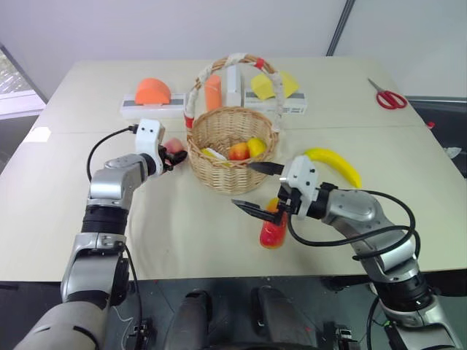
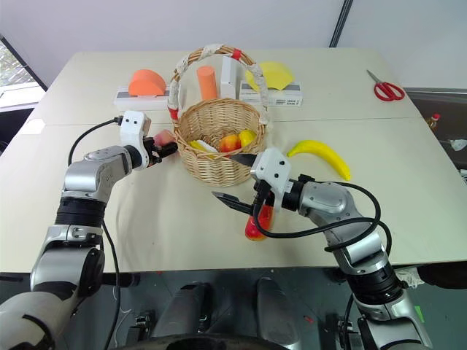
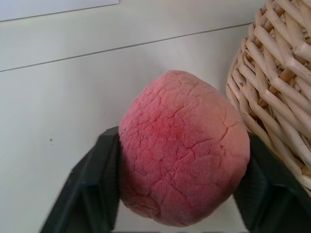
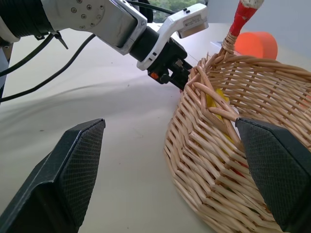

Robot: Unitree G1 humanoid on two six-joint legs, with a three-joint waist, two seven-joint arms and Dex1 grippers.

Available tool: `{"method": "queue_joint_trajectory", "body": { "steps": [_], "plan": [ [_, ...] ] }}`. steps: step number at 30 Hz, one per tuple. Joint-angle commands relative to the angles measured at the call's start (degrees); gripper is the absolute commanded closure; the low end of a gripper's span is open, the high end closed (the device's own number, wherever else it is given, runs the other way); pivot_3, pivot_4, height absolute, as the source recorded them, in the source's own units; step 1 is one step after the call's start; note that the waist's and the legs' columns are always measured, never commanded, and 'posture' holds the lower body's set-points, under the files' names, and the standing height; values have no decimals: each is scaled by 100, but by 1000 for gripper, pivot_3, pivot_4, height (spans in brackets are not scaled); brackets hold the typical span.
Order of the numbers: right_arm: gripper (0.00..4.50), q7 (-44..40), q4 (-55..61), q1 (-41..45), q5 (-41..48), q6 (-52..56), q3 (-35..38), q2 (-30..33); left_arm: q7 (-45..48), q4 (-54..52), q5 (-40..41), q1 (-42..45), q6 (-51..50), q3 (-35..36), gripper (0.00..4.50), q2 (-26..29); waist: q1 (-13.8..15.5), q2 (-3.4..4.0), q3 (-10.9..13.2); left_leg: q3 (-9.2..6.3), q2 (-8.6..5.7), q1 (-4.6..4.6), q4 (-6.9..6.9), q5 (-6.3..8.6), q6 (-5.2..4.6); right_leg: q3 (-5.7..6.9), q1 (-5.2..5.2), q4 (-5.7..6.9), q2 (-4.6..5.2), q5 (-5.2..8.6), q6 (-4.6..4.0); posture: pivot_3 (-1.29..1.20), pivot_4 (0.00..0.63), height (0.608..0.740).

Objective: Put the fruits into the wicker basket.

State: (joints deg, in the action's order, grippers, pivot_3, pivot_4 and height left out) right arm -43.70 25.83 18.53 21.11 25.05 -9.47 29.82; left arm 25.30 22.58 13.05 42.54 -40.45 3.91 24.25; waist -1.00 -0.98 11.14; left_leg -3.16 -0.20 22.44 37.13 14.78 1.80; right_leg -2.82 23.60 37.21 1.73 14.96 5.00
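Observation:
A pink-red peach (image 3: pixel 184 145) sits between the two black fingers of my left gripper (image 1: pixel 175 156), which is shut on it just left of the wicker basket (image 1: pixel 226 173), close to its wall. The basket stands mid-table with its taped handle arching above, and small red-orange and yellow fruits (image 1: pixel 245 149) lie inside. My right gripper (image 1: pixel 244 186) is open in front of the basket, with nothing between its fingers (image 4: pixel 73 165). Below that gripper a red-to-yellow mango (image 1: pixel 273 232) lies on the table. The yellow banana (image 1: pixel 337 162) lies to the basket's right.
Orange and yellow foam shapes on white blocks (image 1: pixel 157 108) stand along the back behind the basket. Red-handled scissors (image 1: pixel 390 97) lie at the far right. The table's front edge (image 1: pixel 219 275) runs just under both arms.

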Motion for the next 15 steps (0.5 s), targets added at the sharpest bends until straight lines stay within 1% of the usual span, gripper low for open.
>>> {"method": "queue_joint_trajectory", "body": {
  "steps": [1, 4, 7, 9, 11, 13, 15],
  "plan": [
    [0, 23, 296, 107, 76, -21, 134, 10, -25, -52, -16, 53, 89, 155, 2168, 105, -1, 0, 0, 0, 0, 0, 0, 0, 0, 0, 0, 0, 0, 0, 0, 0, 150, 740],
    [0, 37, 297, 137, 63, -34, 135, 2, -58, -215, 19, -19, 71, 267, 2168, 209, -8, 0, 0, 0, 0, 0, 0, 0, 0, 0, 0, 0, 0, 0, 0, 0, 150, 740],
    [0, 56, 323, 164, 66, -38, 172, 14, -67, -577, 128, -201, 86, 543, 2168, 392, -24, 0, 0, 1, 3, 0, 0, 0, 0, -1, 3, 0, 0, 0, 0, 0, 150, 740],
    [0, 50, 356, 182, 98, -12, 242, 59, 193, -1251, 526, -493, 184, 1034, 2168, 558, -33, 0, 0, 0, 6, 1, -2, 0, 0, -1, 5, 1, 0, 0, 0, 0, 150, 740],
    [0, 18, 380, 197, 180, 38, 363, 129, 766, -2350, 1175, -956, 63, 1412, 2168, 770, -27, -3, 2, 1, 14, 6, -4, 0, 1, -2, 11, 1, 2, 0, -1, 0, 150, 740],
    [0, -19, 356, 214, 268, 82, 487, 189, 1246, -3342, 1639, -1372, -55, 1427, 2168, 1000, -4, -4, 2, 0, 15, 15, -4, -1, 2, -3, 16, 1, 9, 0, -1, 0, 150, 740],
    [0, -45, 312, 240, 319, 100, 562, 225, 1433, -3905, 1974, -1556, -207, 1375, 2168, 1119, 51, -4, 2, -5, 8, 16, -4, -1, 4, -3, 13, -3, 26, 0, -2, 0, 150, 740]
  ]
}}
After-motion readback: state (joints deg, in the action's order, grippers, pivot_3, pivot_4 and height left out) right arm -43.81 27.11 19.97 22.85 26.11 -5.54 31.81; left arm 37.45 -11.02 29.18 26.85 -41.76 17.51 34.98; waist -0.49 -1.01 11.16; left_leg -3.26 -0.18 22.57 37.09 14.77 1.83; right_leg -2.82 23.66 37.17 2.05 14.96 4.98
